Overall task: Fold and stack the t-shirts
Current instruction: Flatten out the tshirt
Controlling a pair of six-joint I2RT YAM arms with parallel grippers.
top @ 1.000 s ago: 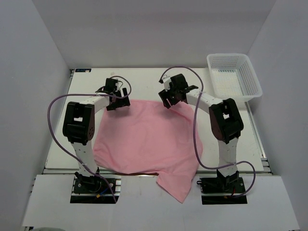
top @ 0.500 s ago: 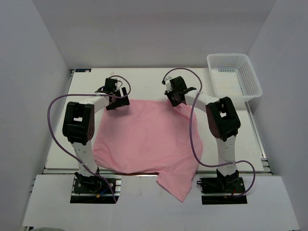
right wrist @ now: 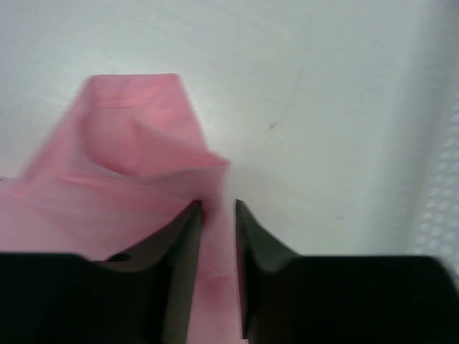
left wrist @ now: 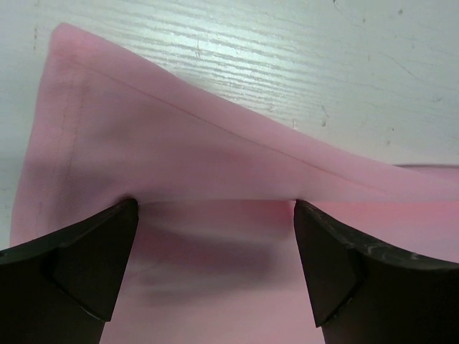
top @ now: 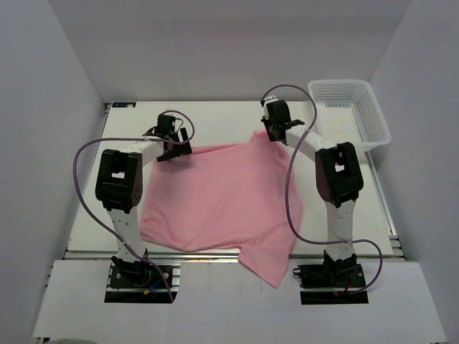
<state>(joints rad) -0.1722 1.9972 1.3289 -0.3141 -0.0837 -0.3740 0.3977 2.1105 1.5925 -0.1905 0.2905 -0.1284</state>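
Note:
The light-pink t-shirt (top: pixel 215 201) lies spread across the table, one corner hanging over the near edge. My left gripper (top: pixel 174 147) stands open low over its far-left corner; in the left wrist view its fingers (left wrist: pixel 86 258) straddle the hemmed edge of the t-shirt (left wrist: pixel 215 158) with a wide gap between them. My right gripper (top: pixel 272 132) is shut on the far-right corner, which is drawn up and out toward the back right. In the right wrist view the t-shirt (right wrist: pixel 136 143) runs between the nearly closed jaws of the right gripper (right wrist: pixel 217 211).
A white mesh basket (top: pixel 348 111) stands at the back right corner of the table (top: pixel 215 118), close to the right gripper, and shows at the right edge as basket (right wrist: pixel 441 215). White walls enclose the table on three sides.
The right gripper closed on the shirt's far-right corner and moved back and to the right, pulling that corner with it. The left gripper stayed open at the far-left corner.

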